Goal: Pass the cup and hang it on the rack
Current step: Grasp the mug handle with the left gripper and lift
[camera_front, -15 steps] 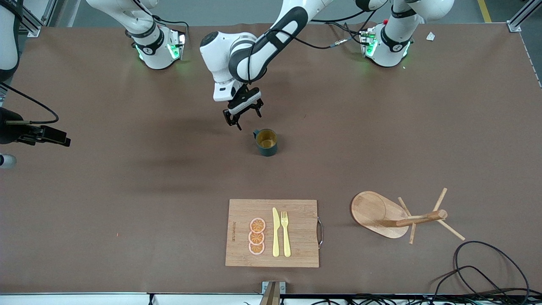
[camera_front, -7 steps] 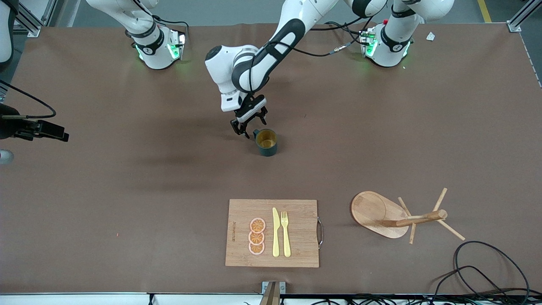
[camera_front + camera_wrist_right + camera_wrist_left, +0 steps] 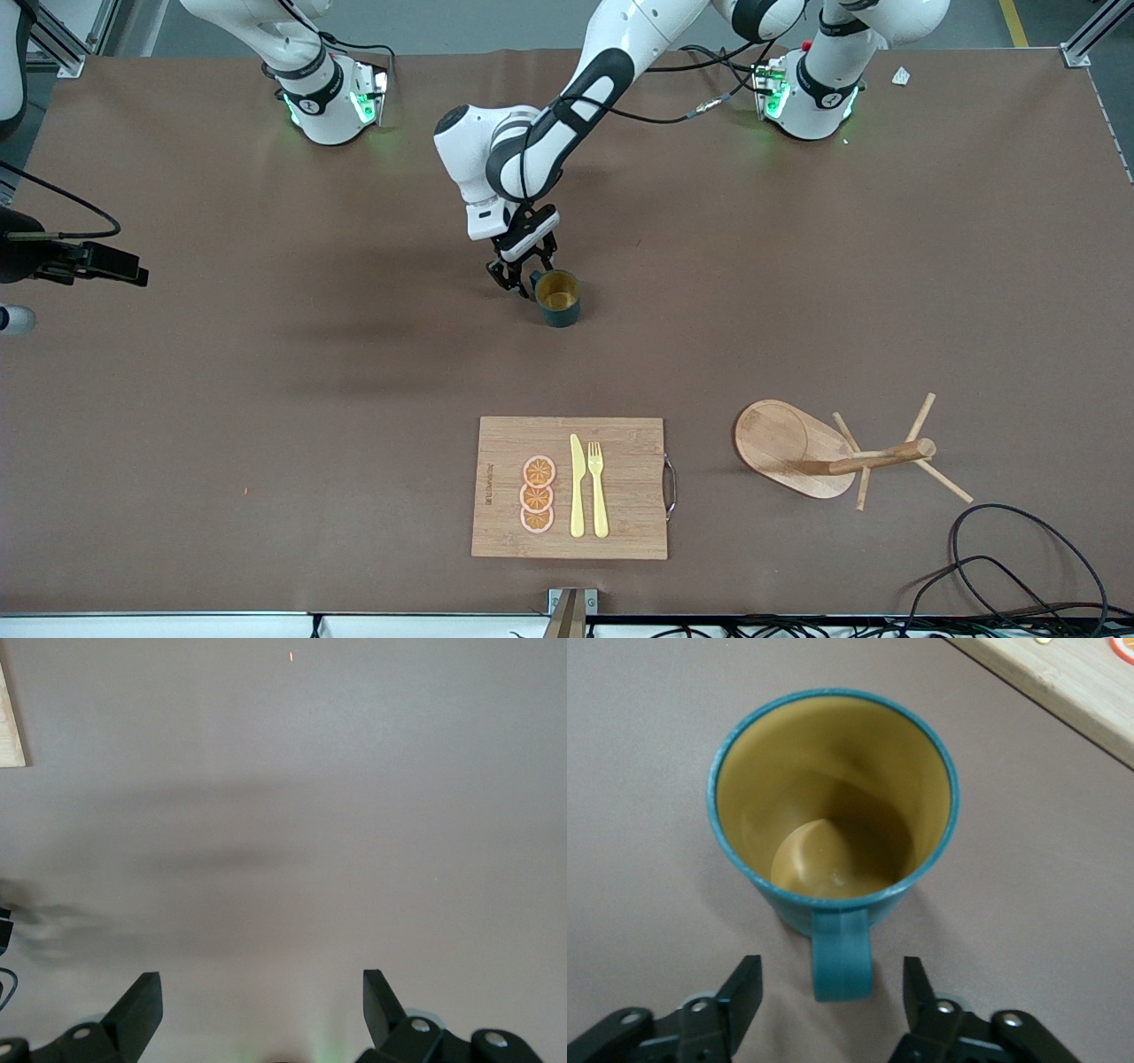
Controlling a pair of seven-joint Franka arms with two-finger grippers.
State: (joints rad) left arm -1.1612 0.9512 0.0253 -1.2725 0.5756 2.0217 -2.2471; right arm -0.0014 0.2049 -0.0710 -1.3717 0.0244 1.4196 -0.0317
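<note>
Front view: cup (image 3: pixel 558 297) upright on the brown table (image 3: pixel 266 381), about mid-table, nearer the robot bases than the cutting board (image 3: pixel 571 487). Left hand (image 3: pixel 521 273) down at the cup's handle side; from this view the handle is mostly hidden by the fingers. Left wrist view shows what the front one doesn't: the teal handle (image 3: pixel 842 957) sits in the gap of the left hand (image 3: pixel 833 992), one finger each side, both apart from the handle with table showing between, so fingers spread, not gripping. Also shows the mustard inside of the cup (image 3: pixel 833 815), nothing in it, and a corner of the cutting board (image 3: pixel 1063 678). Right hand (image 3: pixel 261 1005) shows at the left edge of the front view and in the right wrist view, fingers wide apart over bare table, nothing between them; a board edge (image 3: pixel 11 718) at the frame side. Right arm waits, up at its end of the table. Rack (image 3: pixel 837 452) is standing upright, oval base flat on the table, post and pegs above it, beside the cutting board and well apart from the cup. On the board: three orange slices (image 3: pixel 537 495), a yellow knife (image 3: pixel 577 487), a yellow fork (image 3: pixel 598 487), metal handle on the rack-side edge. Table covered in a plain brown mat, black cables (image 3: pixel 1019 567) at the near corner by the rack, grey floor past the bases.
</note>
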